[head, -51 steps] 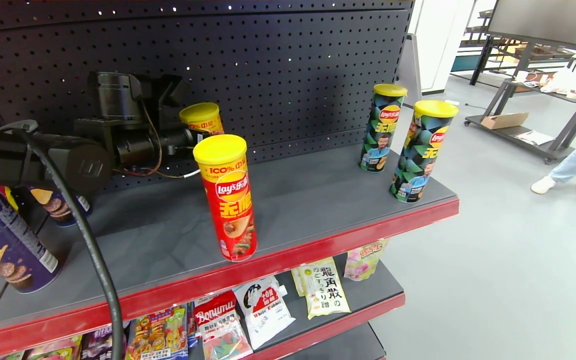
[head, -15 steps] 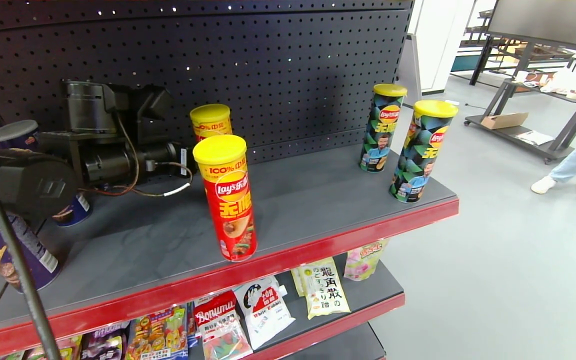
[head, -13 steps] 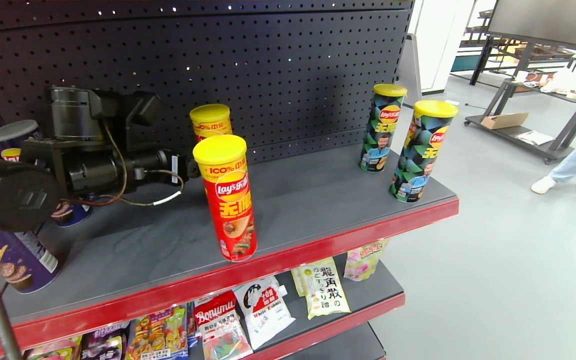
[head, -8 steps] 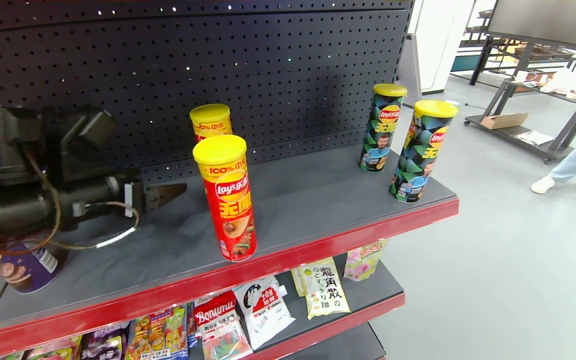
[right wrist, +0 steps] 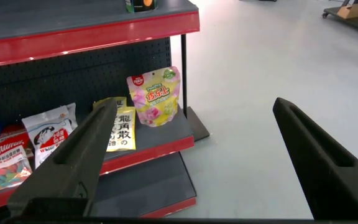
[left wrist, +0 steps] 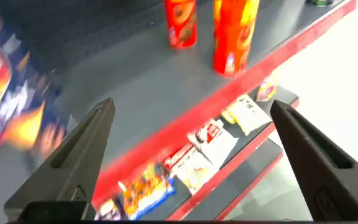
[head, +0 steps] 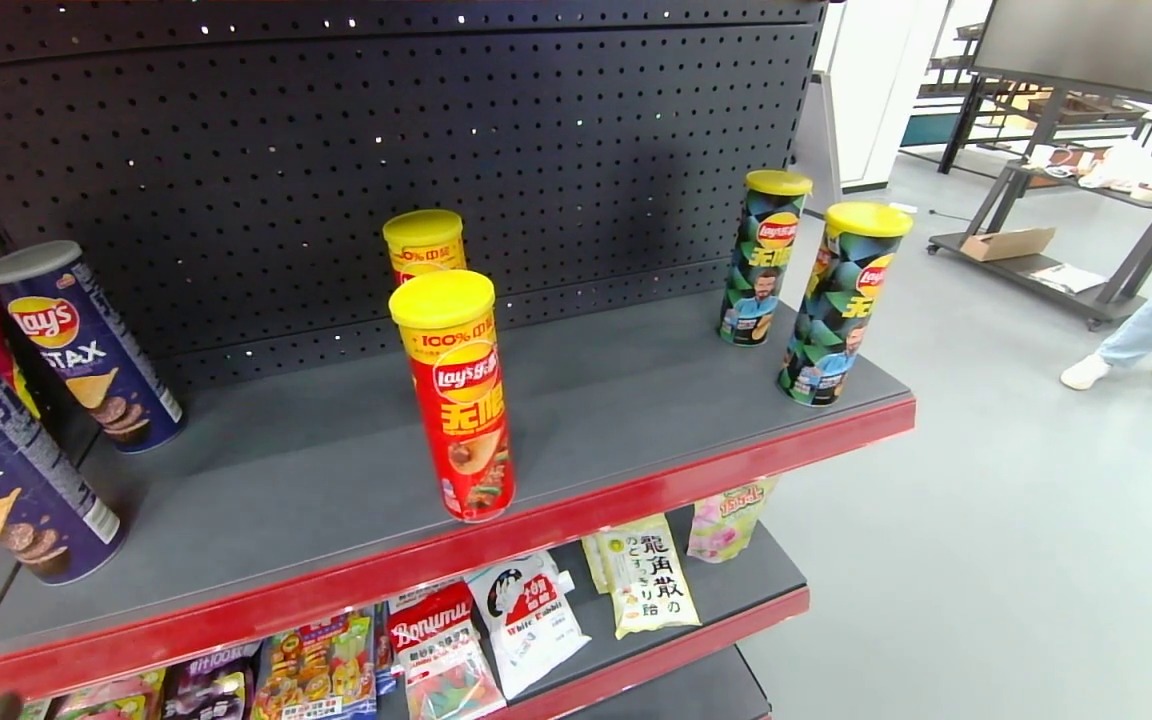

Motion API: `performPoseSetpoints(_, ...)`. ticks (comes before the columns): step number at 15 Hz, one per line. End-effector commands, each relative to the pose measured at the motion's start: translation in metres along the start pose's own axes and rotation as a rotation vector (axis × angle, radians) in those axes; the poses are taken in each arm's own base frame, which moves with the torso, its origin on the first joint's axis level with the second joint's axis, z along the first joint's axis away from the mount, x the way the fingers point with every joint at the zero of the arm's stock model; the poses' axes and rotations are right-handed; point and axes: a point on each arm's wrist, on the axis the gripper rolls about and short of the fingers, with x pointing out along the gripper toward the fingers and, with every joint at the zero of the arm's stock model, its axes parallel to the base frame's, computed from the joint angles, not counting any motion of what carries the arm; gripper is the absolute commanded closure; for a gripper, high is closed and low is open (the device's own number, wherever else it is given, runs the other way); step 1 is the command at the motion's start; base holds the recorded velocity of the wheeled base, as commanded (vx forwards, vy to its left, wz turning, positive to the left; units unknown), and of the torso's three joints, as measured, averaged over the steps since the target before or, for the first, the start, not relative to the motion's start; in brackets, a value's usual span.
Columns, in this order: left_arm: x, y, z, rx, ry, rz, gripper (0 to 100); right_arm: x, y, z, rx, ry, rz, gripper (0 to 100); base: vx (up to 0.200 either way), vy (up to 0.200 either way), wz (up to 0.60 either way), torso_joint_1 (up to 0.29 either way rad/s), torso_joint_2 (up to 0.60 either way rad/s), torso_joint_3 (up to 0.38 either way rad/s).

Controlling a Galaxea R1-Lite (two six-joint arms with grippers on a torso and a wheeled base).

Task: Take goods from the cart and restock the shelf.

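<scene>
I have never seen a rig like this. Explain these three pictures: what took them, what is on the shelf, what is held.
This is a two-armed robot with a camera on its head and one on each wrist. The head view looks down at a shop shelf carrying two red cans, two green patterned cans and two purple cans, with snack bags on the level below. The wrist views look out through the left gripper and the right gripper; both are open and hold nothing.

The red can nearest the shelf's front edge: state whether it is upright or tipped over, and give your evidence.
Upright. The red can stands on its base on the shelf, yellow lid uppermost.
</scene>
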Motion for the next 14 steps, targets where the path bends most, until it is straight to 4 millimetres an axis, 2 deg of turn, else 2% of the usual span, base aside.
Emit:
performPoseSetpoints(1,-0.0434,-0.0109,-0.04,-0.004,-0.13,0.056,0,0.0,0.0,0.0,0.001,0.001,0.0,0,0.0,0.0,0.0,0.0,0.0,0.0)
performPoseSetpoints(5,-0.0391,-0.0111,-0.0478,-0.008,-0.101,0.056,0,0.0,0.0,0.0,0.0,0.001,0.0,0,0.0,0.0,0.0,0.0,0.0,0.0)
performPoseSetpoints(10,-0.0372,-0.01,-0.0475,-0.012,-0.084,0.088,0,0.0,0.0001,0.0,0.003,0.001,0.003,0,0.0,0.0,0.0,0.0,0.0,0.0)
performPoseSetpoints(14,-0.0379,-0.0096,-0.0479,-0.012,-0.086,0.113,0,0.0,0.0001,0.0,0.001,0.001,0.003,0,0.0,0.0,0.6,0.0,0.0,0.001)
